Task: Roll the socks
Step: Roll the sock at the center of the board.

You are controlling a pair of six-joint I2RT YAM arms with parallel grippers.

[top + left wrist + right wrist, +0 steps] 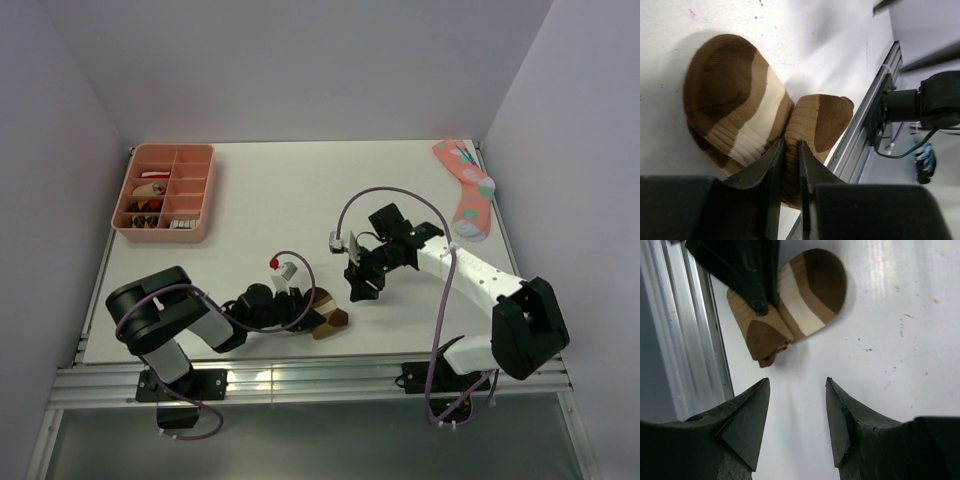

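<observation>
The sock (740, 110) is ribbed knit cloth, matt and soft-looking. The surface (900, 340) is white, smooth and faintly shiny, flecked with tiny coloured specks. Along its edge the rail (685, 340) is grooved bare metal with a dull gleam. The left pincer (791, 152) and right pincer (797, 390) are matt black plastic. The tray (160, 236) looks like smooth pink plastic. The pink sock (470, 195) is cloth.

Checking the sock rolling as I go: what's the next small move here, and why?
Probably bring the right gripper to the loose rounded end of the brown sock. Its jaws are open and empty over the bare table, apart from the sock, while the left gripper pinches the folded part.
</observation>
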